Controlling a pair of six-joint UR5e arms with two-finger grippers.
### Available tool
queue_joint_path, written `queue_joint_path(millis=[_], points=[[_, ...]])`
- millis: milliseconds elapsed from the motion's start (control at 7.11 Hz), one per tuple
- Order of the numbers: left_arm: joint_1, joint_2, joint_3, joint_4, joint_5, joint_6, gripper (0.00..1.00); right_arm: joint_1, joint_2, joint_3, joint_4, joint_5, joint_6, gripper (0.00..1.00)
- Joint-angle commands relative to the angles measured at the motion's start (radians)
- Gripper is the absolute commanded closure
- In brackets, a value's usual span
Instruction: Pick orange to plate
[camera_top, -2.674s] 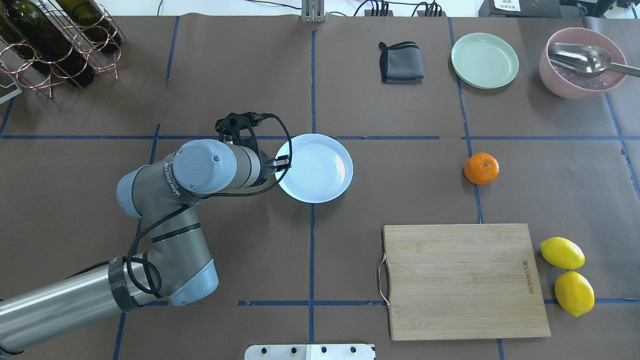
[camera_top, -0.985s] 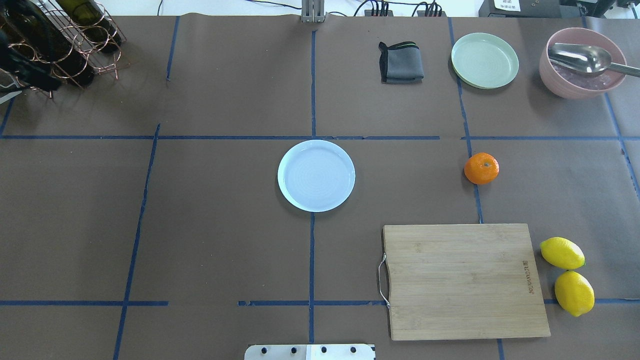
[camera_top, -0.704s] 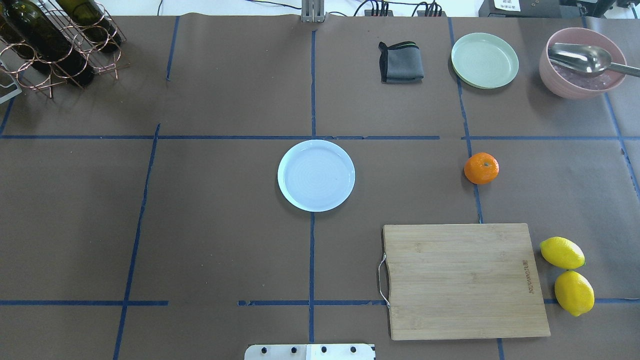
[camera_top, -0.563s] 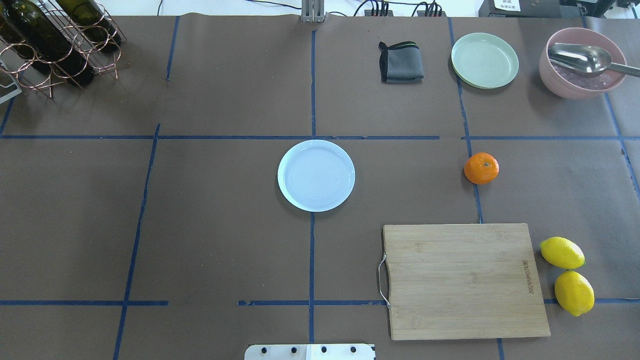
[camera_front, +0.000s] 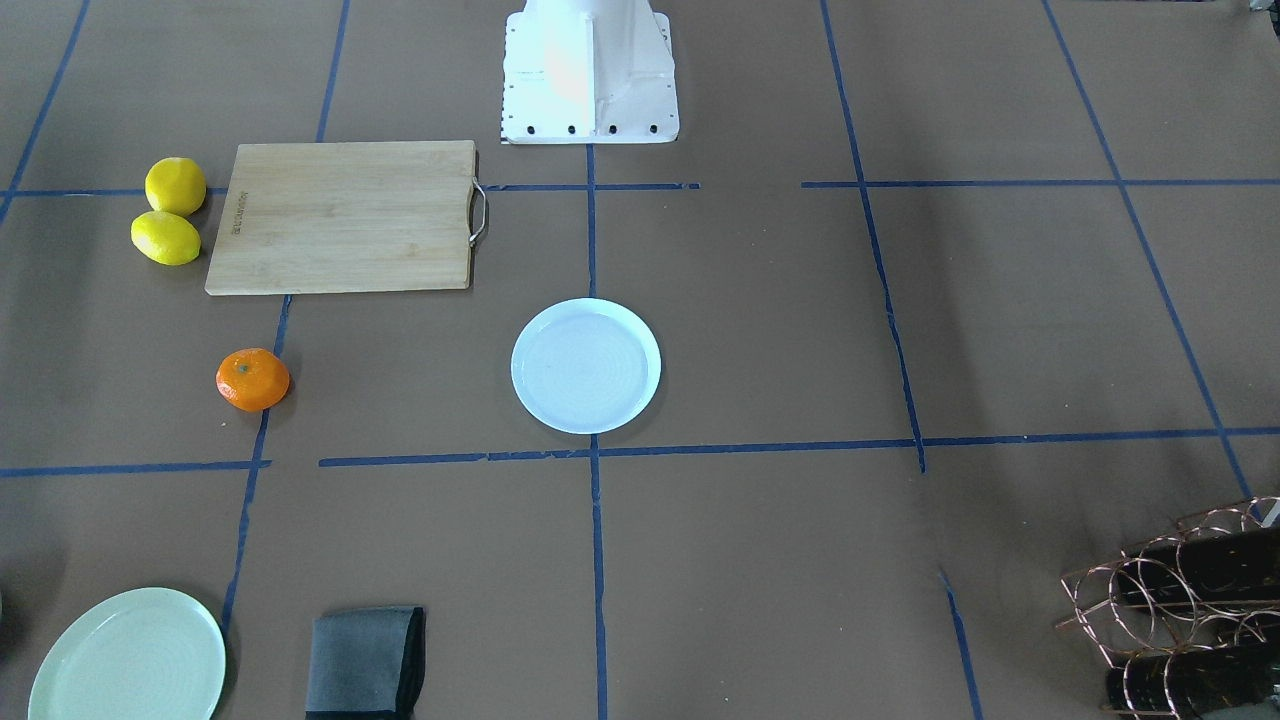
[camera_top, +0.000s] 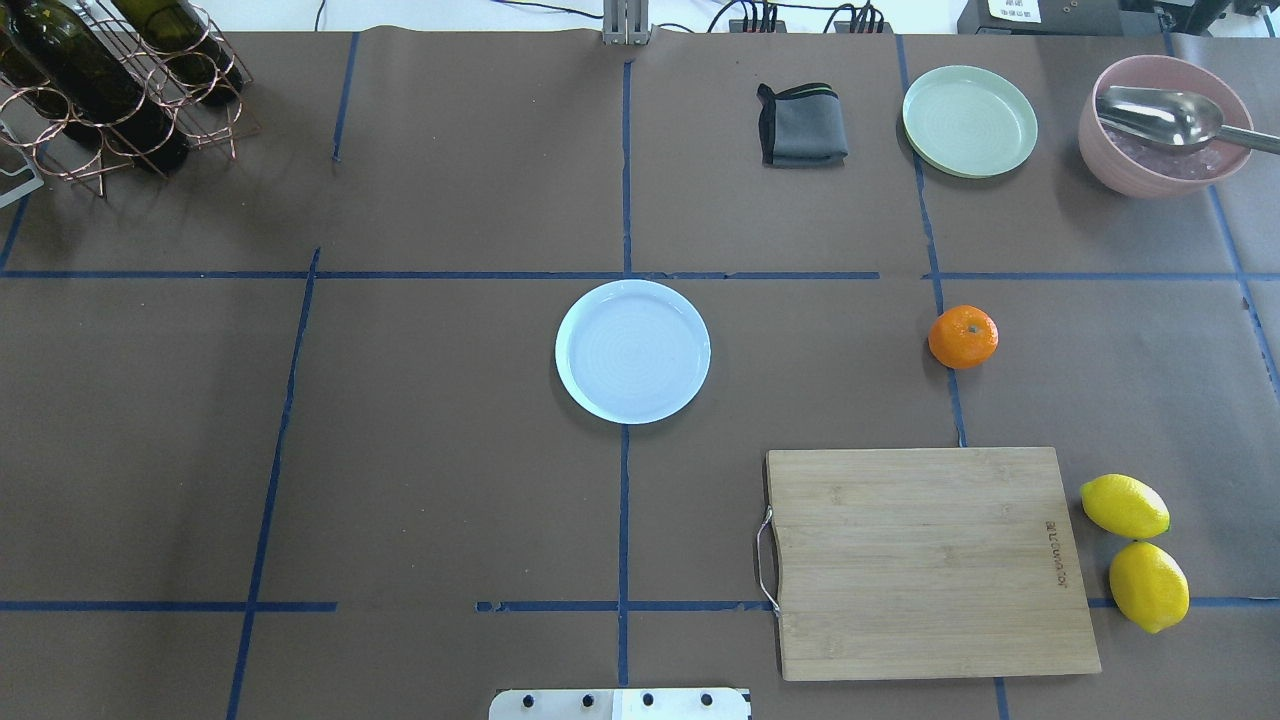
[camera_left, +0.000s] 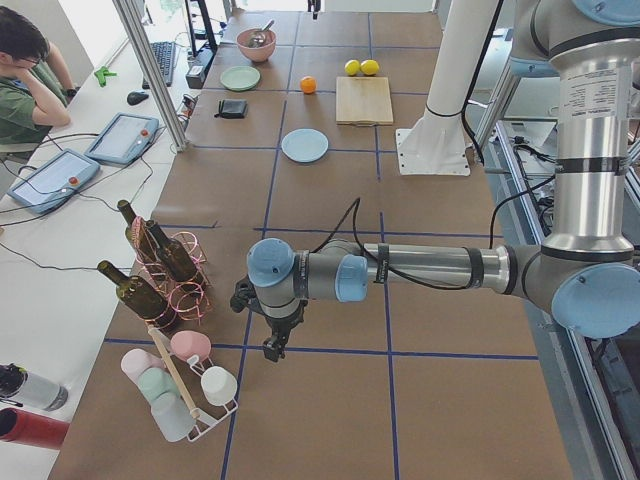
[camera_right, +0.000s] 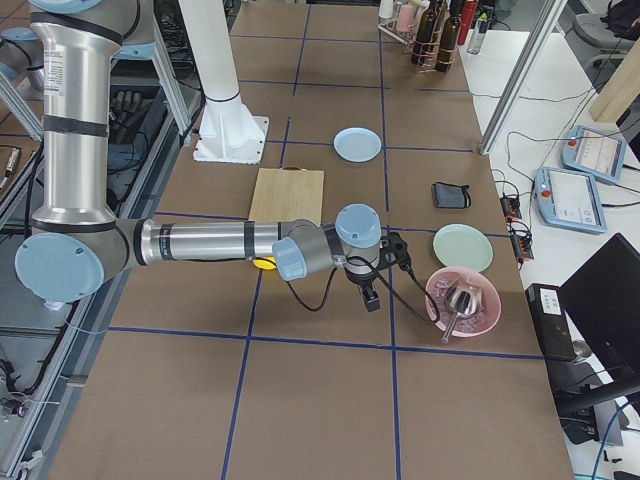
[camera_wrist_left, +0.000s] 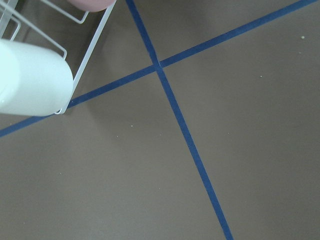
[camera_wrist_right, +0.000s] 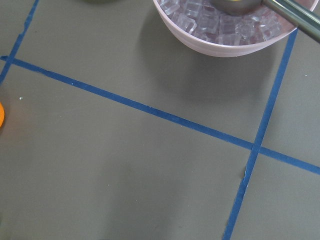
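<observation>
Approach is judged in hand: the orange (camera_top: 963, 337), lying well apart from the plate (camera_top: 633, 351), must next be reached by the right gripper (camera_right: 372, 300), whose finger state cannot be told.

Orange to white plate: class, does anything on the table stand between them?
Nothing visible does. Between the orange and the plate lies only brown table covering with blue tape; the cutting board sits off that path, nearer the robot.
</observation>
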Motion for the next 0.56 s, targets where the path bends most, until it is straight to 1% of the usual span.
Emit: queue_joint_path(millis=[0, 141, 281, 422], points=[[-0.040, -0.004, -0.003, 0.015, -0.009, -0.036, 0.00, -0.005, 0.011, 0.017, 0.003, 0.009, 0.073, 0.00], [-0.040, -0.018, -0.007, 0.006, -0.019, -0.144, 0.00, -0.041, 0.015, 0.061, 0.000, 0.012, 0.156, 0.00], [-0.040, -0.021, -0.035, 0.009, -0.018, -0.152, 0.00, -0.116, 0.032, 0.099, 0.001, 0.003, 0.268, 0.00], [-0.040, -0.017, -0.043, 0.001, -0.018, -0.149, 0.00, -0.185, 0.090, 0.103, 0.001, -0.009, 0.375, 0.00]])
